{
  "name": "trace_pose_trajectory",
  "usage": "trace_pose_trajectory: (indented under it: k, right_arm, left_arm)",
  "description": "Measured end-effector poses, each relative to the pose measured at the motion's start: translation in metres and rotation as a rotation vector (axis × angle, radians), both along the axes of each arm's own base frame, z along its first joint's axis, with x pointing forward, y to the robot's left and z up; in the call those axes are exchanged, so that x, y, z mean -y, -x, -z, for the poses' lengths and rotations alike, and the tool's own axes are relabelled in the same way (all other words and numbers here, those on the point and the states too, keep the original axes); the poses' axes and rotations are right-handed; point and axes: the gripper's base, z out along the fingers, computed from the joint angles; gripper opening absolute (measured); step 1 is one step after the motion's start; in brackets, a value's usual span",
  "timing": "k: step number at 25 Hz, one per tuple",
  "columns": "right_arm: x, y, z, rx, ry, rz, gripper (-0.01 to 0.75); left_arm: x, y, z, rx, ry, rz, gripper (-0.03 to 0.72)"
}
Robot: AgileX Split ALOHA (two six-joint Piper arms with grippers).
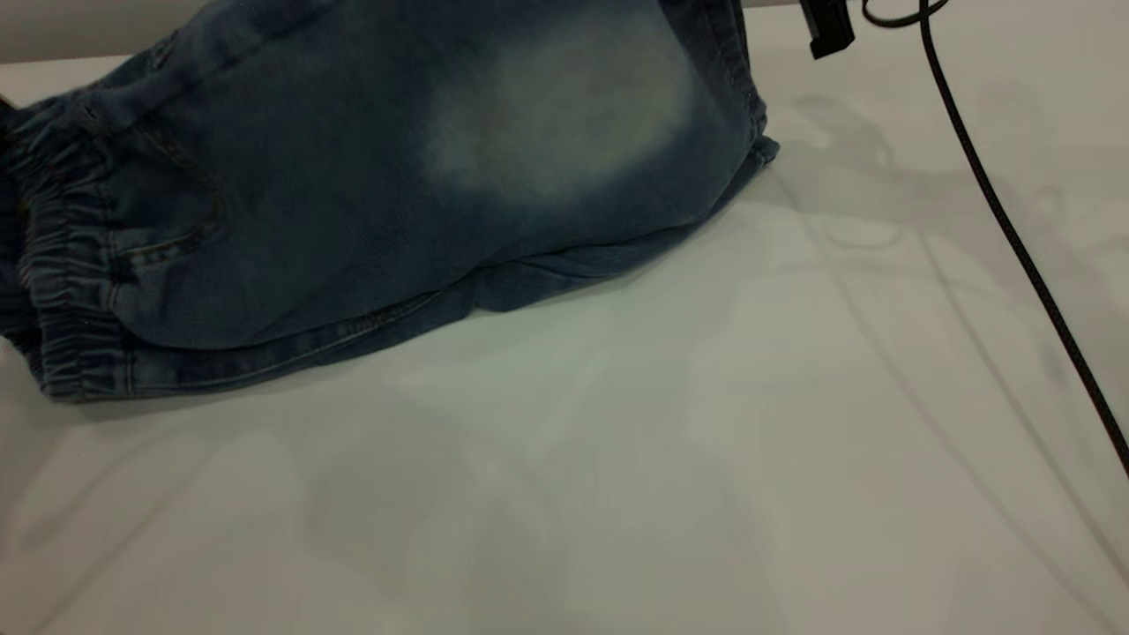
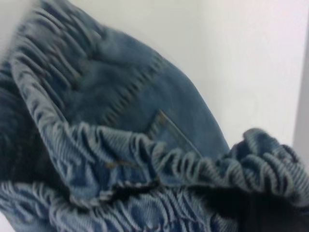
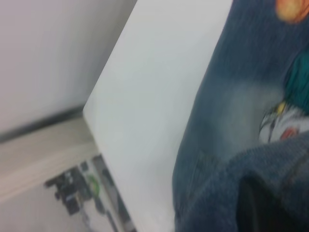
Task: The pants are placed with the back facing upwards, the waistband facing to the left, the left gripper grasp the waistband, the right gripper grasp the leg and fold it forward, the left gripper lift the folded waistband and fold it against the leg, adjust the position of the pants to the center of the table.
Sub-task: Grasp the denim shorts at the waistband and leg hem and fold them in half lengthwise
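Short blue denim pants (image 1: pixel 370 185) lie on a plain white worktop (image 1: pixel 670 459), filling the far left part of the exterior view and running off its top and left edges. The gathered elastic waistband (image 1: pixel 62 265) sits at the left end of the garment, bunched in ruched folds. To its right is a patch pocket (image 1: pixel 172 207), and further right the wide plain leg (image 1: pixel 564 123) with a large whitish oval fade. Its stitched hem (image 1: pixel 750 97) forms the right end of the pants. A second layer of denim shows beneath the near edge of this leg, so the garment lies doubled over.

Just beyond the hem, at the top edge of the exterior view, a small black part of the right hand (image 1: pixel 827 31) hangs above the worktop; whether it is open or closed cannot be told. A thin black cable (image 1: pixel 1014 238) runs from there down past the right side of the pants.

The left wrist view shows the waistband (image 2: pixel 145 159) very close, crumpled and raised. The left hand itself cannot be made out, so its state cannot be told.

The right wrist view shows denim beside bare worktop (image 3: pixel 159 96), with a colourful print (image 3: pixel 289 116) on the cloth.
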Motion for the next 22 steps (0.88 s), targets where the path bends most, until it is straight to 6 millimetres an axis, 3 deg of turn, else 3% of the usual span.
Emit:
trace_pose_trajectory:
  k: [10, 15, 22]
  right_arm:
    - [0.004, -0.002, 0.030, -0.053, 0.087, 0.026, 0.021]
    - [0.004, -0.001, 0.032, -0.036, 0.123, -0.009, 0.021]
    - [0.005, -0.001, 0.032, 0.032, 0.165, -0.056, 0.038]
  left_arm:
    - [-0.008, 0.000, 0.032, -0.131, -0.040, -0.082, 0.067]
    - [-0.006, -0.001, 0.046, -0.181, -0.066, -0.008, 0.067]
    - [-0.006, -0.001, 0.046, -0.182, -0.110, 0.059, 0.067]
